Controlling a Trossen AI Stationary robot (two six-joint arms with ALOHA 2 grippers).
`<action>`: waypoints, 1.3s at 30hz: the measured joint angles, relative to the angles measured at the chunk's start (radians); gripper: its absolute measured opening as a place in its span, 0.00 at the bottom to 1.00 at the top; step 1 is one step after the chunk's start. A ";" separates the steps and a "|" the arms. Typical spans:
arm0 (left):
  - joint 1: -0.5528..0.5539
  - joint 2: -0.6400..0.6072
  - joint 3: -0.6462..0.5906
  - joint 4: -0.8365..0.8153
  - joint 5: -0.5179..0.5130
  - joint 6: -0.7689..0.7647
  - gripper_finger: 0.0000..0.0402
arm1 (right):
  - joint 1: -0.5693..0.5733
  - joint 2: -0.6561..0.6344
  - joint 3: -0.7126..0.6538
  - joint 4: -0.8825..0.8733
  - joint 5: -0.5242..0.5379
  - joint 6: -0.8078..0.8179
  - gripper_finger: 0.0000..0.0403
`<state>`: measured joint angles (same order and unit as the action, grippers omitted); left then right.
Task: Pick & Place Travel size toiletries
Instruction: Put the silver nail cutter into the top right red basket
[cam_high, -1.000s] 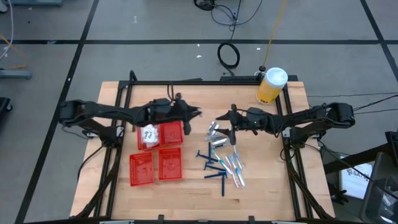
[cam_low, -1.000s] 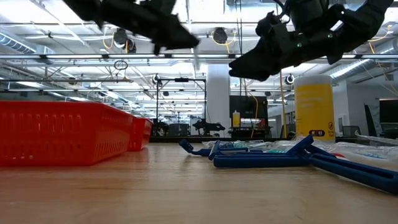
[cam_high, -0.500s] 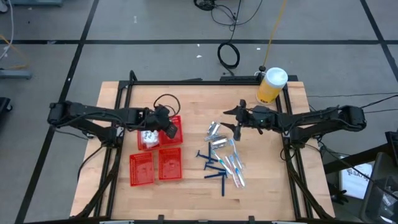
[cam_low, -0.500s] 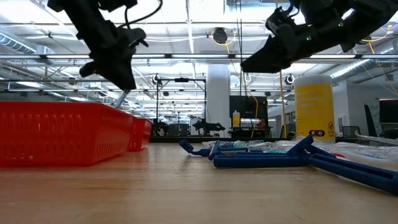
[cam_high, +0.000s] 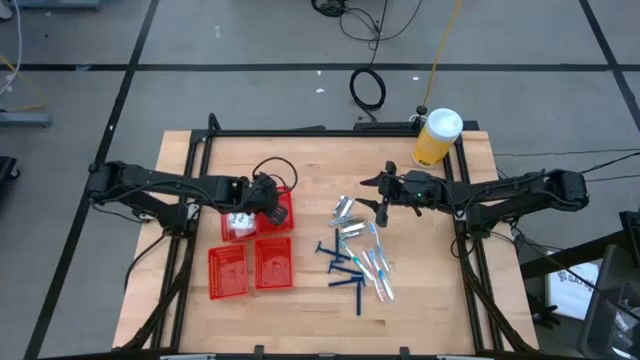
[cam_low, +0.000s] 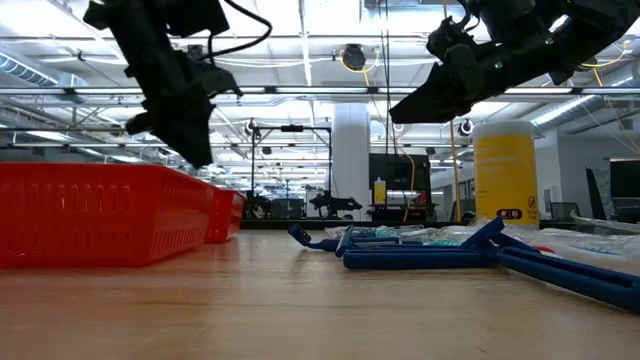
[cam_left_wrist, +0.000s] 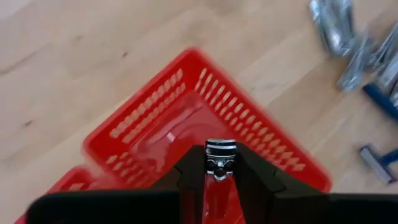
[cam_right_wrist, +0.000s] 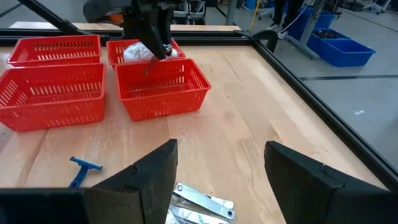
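Hovering over the red basket (cam_left_wrist: 186, 134), the left pincer (cam_left_wrist: 219, 163) is pinching a small silver nail clipper and should be releasing only once centred above the basket floor directly beneath it.

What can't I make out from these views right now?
- Low view: what the basket holds, hidden behind its red wall.
- Left wrist view: most of the nail clipper, hidden inside the left gripper; the picture is blurred.
- Right wrist view: the razor handle, cut off by the right gripper.
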<state>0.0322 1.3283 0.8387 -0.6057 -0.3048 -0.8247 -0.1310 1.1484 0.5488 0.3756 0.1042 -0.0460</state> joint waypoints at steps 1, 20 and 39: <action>0.000 0.013 0.001 0.007 0.005 -0.002 0.22 | 0.000 0.000 0.000 -0.001 0.000 0.000 0.56; 0.081 0.004 0.001 0.047 0.087 0.148 0.59 | 0.007 0.063 0.000 -0.129 -0.004 0.034 0.56; 0.100 -0.121 0.001 0.441 -0.072 0.527 0.60 | 0.200 0.368 0.001 0.017 -0.108 0.021 0.56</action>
<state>0.1321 1.2072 0.8398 -0.1650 -0.3763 -0.2974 0.0688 1.5161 0.5495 0.3927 -0.0036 -0.0250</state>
